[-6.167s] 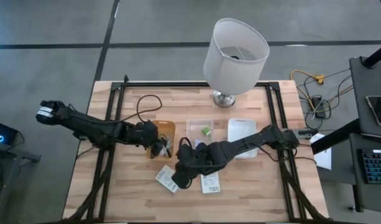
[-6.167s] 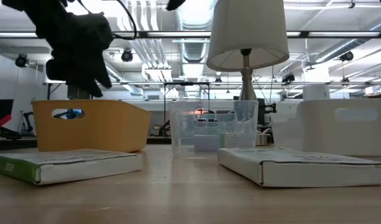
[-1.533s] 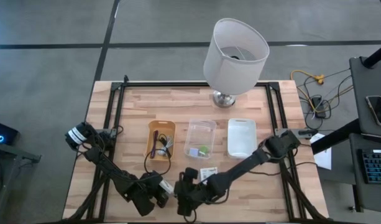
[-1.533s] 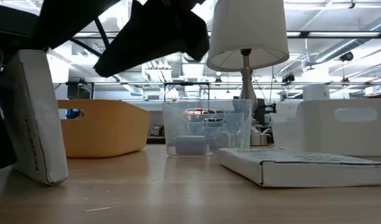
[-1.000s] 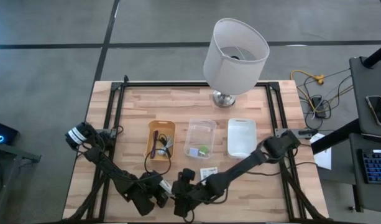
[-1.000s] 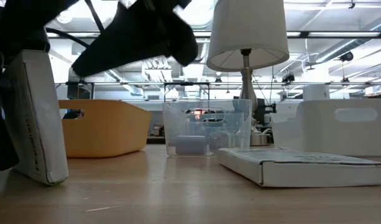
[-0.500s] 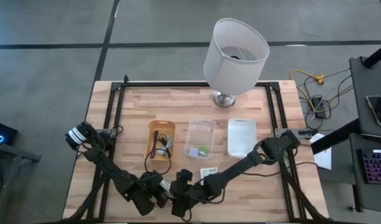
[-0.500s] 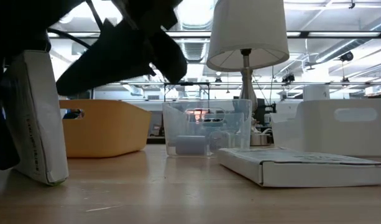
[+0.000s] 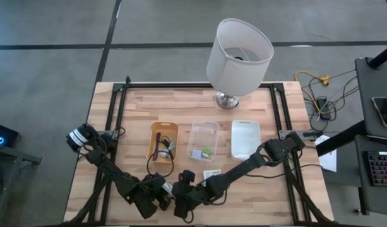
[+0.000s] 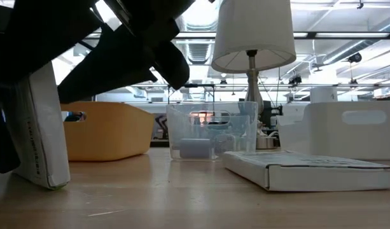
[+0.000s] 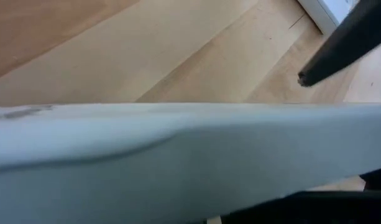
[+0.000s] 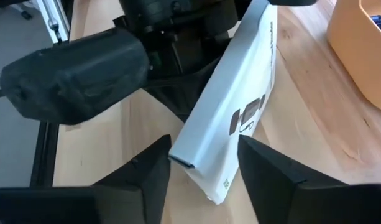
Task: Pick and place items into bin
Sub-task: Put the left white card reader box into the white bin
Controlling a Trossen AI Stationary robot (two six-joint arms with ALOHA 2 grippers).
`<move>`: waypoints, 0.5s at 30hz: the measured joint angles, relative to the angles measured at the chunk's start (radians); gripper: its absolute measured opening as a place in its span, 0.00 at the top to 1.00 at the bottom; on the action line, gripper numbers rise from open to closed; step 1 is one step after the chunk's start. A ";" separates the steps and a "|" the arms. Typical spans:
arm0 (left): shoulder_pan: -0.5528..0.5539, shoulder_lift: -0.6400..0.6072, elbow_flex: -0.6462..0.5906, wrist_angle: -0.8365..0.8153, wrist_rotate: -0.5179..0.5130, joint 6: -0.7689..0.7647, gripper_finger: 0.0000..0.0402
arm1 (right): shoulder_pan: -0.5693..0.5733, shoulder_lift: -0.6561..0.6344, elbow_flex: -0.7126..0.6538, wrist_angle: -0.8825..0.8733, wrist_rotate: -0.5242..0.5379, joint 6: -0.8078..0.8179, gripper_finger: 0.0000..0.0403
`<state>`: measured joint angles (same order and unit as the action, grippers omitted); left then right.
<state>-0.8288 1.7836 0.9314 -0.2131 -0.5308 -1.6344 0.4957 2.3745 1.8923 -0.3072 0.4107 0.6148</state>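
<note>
Packet handover at the near left of the surface

My left end effector (image 9: 160, 200) clamps the white packet (image 12: 237, 118) upright; my right end effector (image 12: 202, 171) straddles its edge, fingers apart. Packet appears light, stiff, smooth; I should grip the flat faces mid-edge.

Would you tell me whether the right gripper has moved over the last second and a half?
Yes. The right gripper has slid left, away from the flat packet, toward the left gripper.

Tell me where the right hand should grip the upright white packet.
Grip the white packet across its two broad printed faces at its free corner, coming from the side away from the left hand, which holds its other end. It stands on edge, tilted, so those flat faces suit opposing fingers. The right hand is open and straddles that corner.
</note>
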 joint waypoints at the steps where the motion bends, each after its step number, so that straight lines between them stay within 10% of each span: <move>1: 0.000 0.000 0.000 0.000 0.000 0.000 1.00 | 0.000 0.000 0.000 0.000 0.000 -0.009 0.59; 15: -0.040 -0.002 0.034 -0.015 -0.028 0.022 1.00 | -0.009 -0.001 0.000 -0.027 0.011 -0.031 0.89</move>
<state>-0.8692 1.7813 0.9656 -0.2285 -0.5588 -1.6120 0.4872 2.3735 1.8927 -0.3345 0.4221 0.5840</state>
